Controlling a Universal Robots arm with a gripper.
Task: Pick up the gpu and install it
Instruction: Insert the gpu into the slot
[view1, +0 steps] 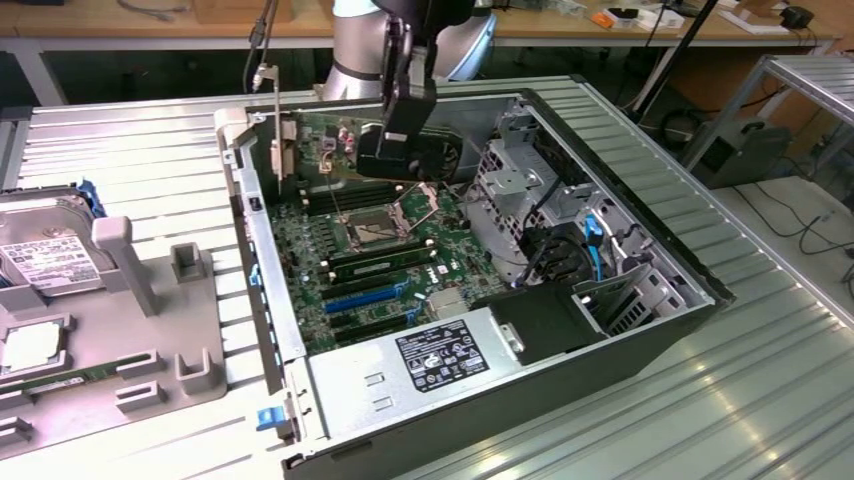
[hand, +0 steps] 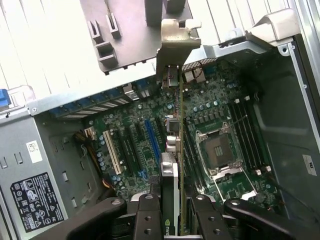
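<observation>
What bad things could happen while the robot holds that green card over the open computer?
The pincer grips the gpu at one end, so the card might tilt or slip onto the motherboard. Its silver bracket sits close to the case rim and could catch there. The open processor socket lies nearby; a bump might harm it.

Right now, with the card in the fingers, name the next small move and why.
Probably shift the gpu sideways toward the blue slot before lowering: the fingers hold it on edge above the motherboard, and its board edge lines up nearer the CPU socket than that slot.
</observation>
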